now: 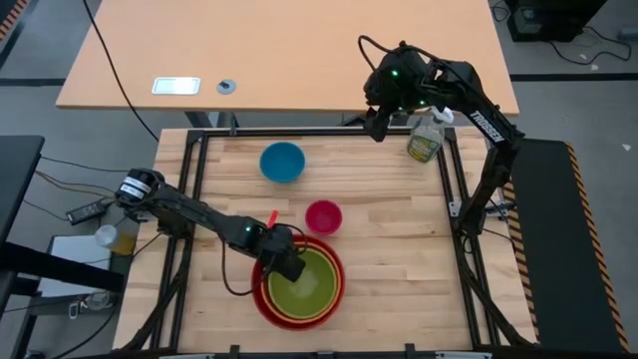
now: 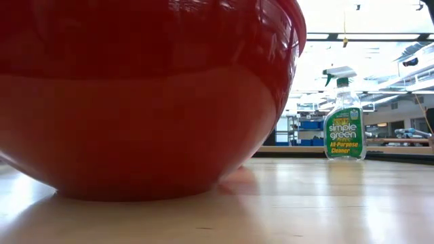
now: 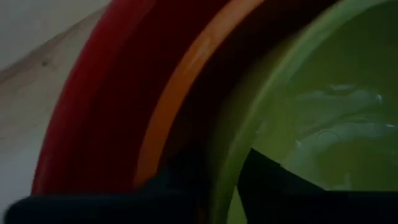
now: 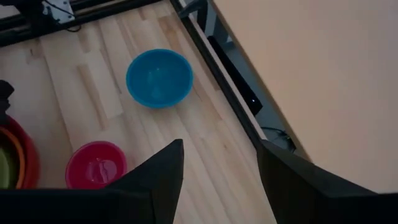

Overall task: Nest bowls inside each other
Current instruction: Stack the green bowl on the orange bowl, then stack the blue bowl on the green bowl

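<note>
A lime green bowl [image 1: 302, 284] sits nested in an orange bowl [image 1: 267, 295], which sits in the big red bowl [image 1: 261, 307] near the table's front edge. My left gripper [image 1: 286, 263] reaches down at the stack's left rim, open; one finger stands inside the green bowl [image 3: 323, 118], the other between it and the orange bowl [image 3: 186, 74]. The blue bowl [image 1: 282, 162] and the pink bowl [image 1: 323, 215] rest on their bases on the table, apart from the stack. My right gripper [image 4: 217, 180] hangs open, high over the far right corner. My left gripper comes from above, slanting down, with the green bowl's left rim [image 3: 227, 162] in the gap between its fingers. Whether either finger touches that rim, I cannot tell. The green bowl rests in the orange bowl.
A clear spray bottle [image 1: 427, 140] with a green label stands at the far right corner, under my right arm. Bare wooden table [image 1: 399, 259] lies to the right of the stack. A black frame [image 1: 194, 179] borders the table.
</note>
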Robot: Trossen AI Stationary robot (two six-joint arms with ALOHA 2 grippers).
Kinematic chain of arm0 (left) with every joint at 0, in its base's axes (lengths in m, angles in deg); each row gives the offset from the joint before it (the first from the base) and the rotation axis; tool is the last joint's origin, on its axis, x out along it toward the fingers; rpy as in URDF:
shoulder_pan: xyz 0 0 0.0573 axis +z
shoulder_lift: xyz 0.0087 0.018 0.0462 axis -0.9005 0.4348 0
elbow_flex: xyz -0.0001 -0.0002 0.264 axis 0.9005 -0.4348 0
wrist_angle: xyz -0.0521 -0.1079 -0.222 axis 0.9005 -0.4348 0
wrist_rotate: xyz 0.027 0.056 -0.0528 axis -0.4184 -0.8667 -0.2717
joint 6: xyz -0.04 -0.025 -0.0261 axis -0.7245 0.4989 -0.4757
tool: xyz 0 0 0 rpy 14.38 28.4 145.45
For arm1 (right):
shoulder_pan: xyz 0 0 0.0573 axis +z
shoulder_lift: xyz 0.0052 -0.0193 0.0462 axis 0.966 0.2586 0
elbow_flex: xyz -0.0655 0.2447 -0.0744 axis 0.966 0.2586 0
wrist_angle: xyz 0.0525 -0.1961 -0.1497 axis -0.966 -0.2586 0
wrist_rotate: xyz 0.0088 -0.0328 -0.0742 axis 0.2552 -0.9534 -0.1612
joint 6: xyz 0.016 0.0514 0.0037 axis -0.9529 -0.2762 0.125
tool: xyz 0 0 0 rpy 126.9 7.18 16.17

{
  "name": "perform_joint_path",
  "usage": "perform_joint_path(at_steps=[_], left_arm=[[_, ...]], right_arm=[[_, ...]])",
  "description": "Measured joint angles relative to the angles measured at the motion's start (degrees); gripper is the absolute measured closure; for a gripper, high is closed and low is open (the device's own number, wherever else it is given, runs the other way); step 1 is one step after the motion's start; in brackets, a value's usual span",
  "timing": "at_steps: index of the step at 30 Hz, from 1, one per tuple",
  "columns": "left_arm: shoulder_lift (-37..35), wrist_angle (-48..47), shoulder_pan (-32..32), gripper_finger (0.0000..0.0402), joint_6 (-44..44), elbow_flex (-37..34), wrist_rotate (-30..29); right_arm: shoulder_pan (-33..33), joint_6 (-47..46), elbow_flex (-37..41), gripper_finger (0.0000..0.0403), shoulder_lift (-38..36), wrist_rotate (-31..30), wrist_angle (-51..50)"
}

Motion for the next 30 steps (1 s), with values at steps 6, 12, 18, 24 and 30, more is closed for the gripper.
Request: perform_joint_path(at_steps=[6, 12, 18, 24, 30], left_arm=[[-4.2, -0.3, 0.4, 0.0232, -0.1, 0.0, -1.3], [-7.5, -2.0, 0.9, 0.0202, 0.1, 0.0, -1.0], [-12.7, -4.6, 1.6, 0.0203, 0.0, 0.0, -2.5], [-14.9, -9.8, 2.4, 0.0207, 0.6, 0.0, -2.6], [-16.3, -10.1, 3.4, 0.0207, 3.0, 0.4, -4.4]], right_arm=[[0.0, 0.6, 0.0, 0.0193, 0.0, 1.6, 0.7], [0.0, 0.8, 0.0, 0.0193, 0.0, 3.0, 4.0], [0.0, 2.1, 0.0, 0.0193, 0.2, 3.0, 4.3], [0.1, 2.6, 0.0, 0.0193, 0.4, 3.0, 4.9], [0.1, 3.0, 0.0, 0.0193, 0.4, 3.1, 5.5]])
